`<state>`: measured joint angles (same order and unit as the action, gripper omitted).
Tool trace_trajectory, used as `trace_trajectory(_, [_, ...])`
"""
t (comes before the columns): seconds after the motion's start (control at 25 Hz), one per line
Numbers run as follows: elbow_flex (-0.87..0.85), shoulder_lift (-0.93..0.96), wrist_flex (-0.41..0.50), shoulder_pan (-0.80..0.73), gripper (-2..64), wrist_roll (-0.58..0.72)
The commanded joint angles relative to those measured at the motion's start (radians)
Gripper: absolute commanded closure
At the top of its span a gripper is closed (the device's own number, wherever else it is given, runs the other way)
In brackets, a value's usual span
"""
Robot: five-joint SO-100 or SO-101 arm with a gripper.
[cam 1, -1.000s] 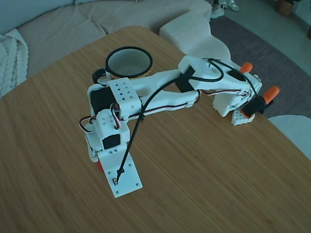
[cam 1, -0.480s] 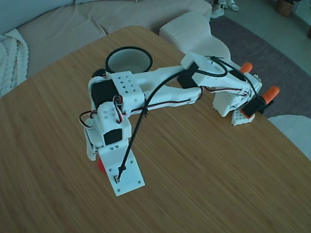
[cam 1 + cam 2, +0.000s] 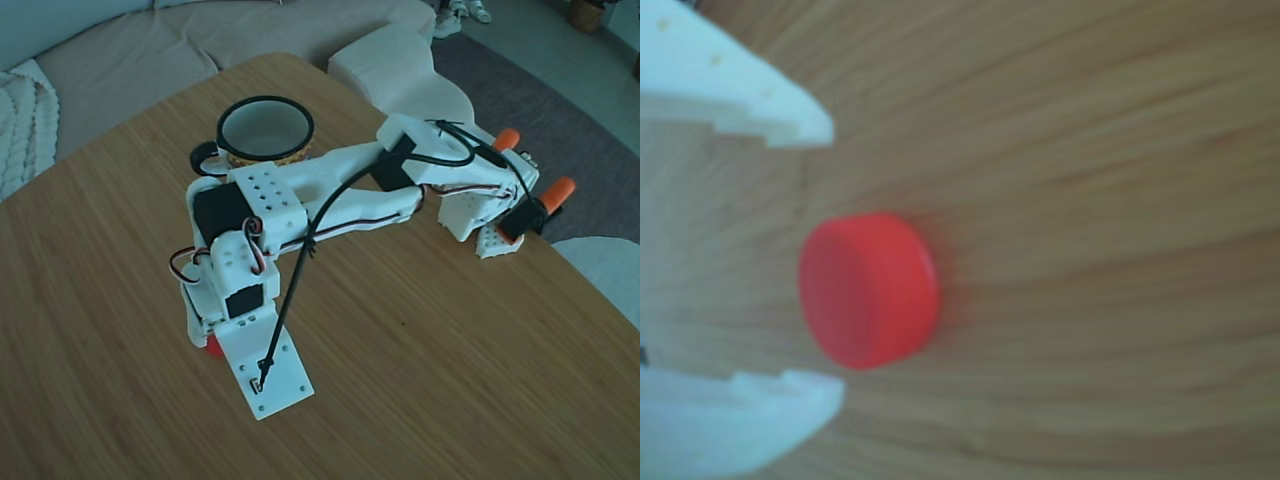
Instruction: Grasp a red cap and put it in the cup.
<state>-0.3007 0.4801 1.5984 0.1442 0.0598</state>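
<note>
The red cap (image 3: 868, 290) lies flat on the wooden table, small and round. In the other view it sits between my two white fingers (image 3: 750, 95), which stand apart on either side without touching it. My gripper (image 3: 835, 262) is open. From the fixed view only a red sliver of the cap (image 3: 213, 347) shows under the lowered gripper (image 3: 212, 338), near the table's front left. The cup (image 3: 265, 130), white inside with a black rim and a patterned band, stands upright at the back of the table, behind the arm's elbow.
The white arm (image 3: 340, 185) stretches across the table from its base at the right edge, where clamps with orange handles (image 3: 558, 191) hold it. A sofa (image 3: 120, 60) lies beyond the far edge. Bare wood spreads in front of and to the right of the gripper.
The wrist has shifted slightly toward the front right of the fixed view and stayed low over the cap. The cup has not moved.
</note>
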Motion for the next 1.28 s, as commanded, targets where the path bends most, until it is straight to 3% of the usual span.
trace_trajectory(0.0, [0.021, 0.083, 0.0, -0.006, 34.4, 0.005])
trace_trajectory(1.24, [0.023, 0.038, -0.06, 0.031, 34.4, 0.005])
